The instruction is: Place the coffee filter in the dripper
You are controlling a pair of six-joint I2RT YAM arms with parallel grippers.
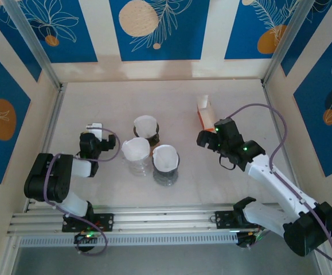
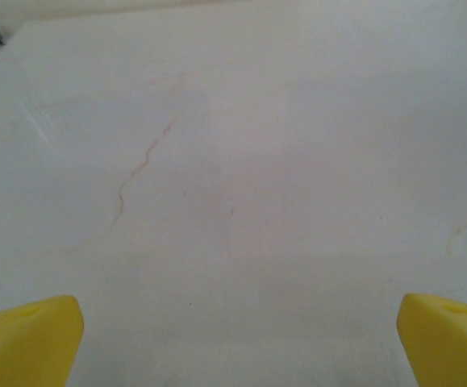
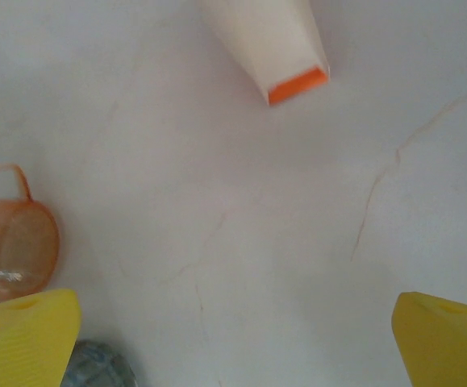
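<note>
On the table (image 1: pixel 97 103), far dripper (image 1: pixel 145 134) stands behind; left dripper (image 1: pixel 136 156) and right dripper (image 1: pixel 166 167) stand nearer, side by side. Apparently a filter (image 1: pixel 145 122) sits in each. A carton (image 1: pixel 204 112) lies to their far right.

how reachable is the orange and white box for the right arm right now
Probably yes: the right gripper is open, and the box lies just ahead of it with bare table between; the orange-tinted dripper sits off to one side, out of the path.

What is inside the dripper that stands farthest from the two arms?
A white coffee filter sits inside the dripper, open side up. The paper covers the dripper's inner wall and bottom, so whether anything lies under the filter cannot be seen.
</note>
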